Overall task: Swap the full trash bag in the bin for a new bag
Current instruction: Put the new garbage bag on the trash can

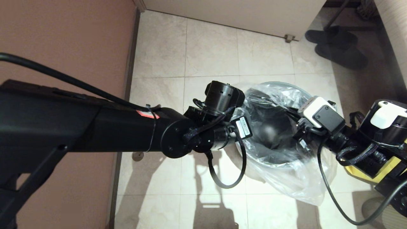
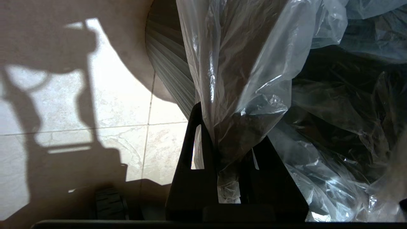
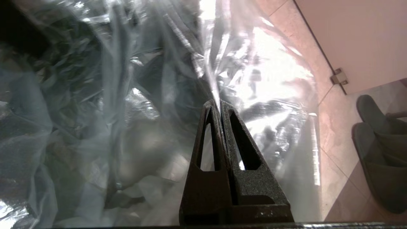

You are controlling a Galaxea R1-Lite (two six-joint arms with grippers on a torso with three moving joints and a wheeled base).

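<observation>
New bag [image 1: 286,178] drapes bin [image 1: 270,159]; both tools pinch it.

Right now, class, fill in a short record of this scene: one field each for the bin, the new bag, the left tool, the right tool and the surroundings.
bin: the bin stands on the tiled floor, upright, its dark inside visible.
new bag: the new bag, clear and crinkly, is draped over the bin's rim and spills down its near side.
left tool: the left tool pinches bag film at the bin's left edge.
right tool: the right tool is clamped on a fold of film at the right edge.
surroundings: dark slippers lie beyond the bin.
</observation>
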